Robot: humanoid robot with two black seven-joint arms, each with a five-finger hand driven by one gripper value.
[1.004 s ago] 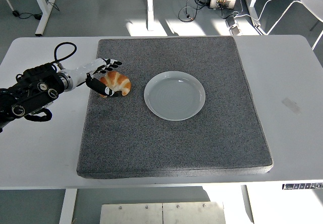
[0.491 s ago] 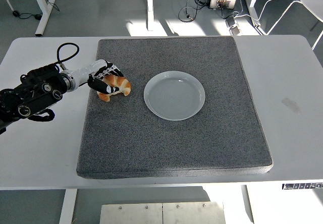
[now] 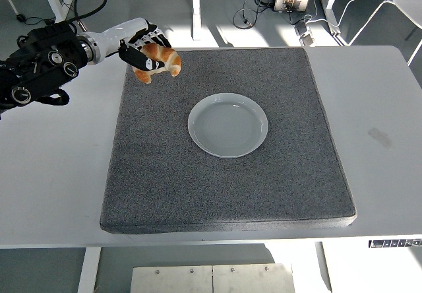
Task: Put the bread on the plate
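1. Head view shows the left hand [image 3: 142,45] curled around the bread [image 3: 158,62], a golden croissant-shaped piece, pinched between thumb and fingers.
2. A second ago the bread lay on the grey mat [image 3: 224,194] at about nine o'clock from the plate [image 3: 228,125]; now it hangs clear of the mat, up near the mat's far-left corner, roughly ten o'clock from the plate (so the lift has succeeded).
3. The plate sits empty and untouched at the mat's middle, well apart from the bread.
4. My reading: pickup is done, and what remains is the carry toward four o'clock, the lowering over the plate and the release.
5. No right arm shows.
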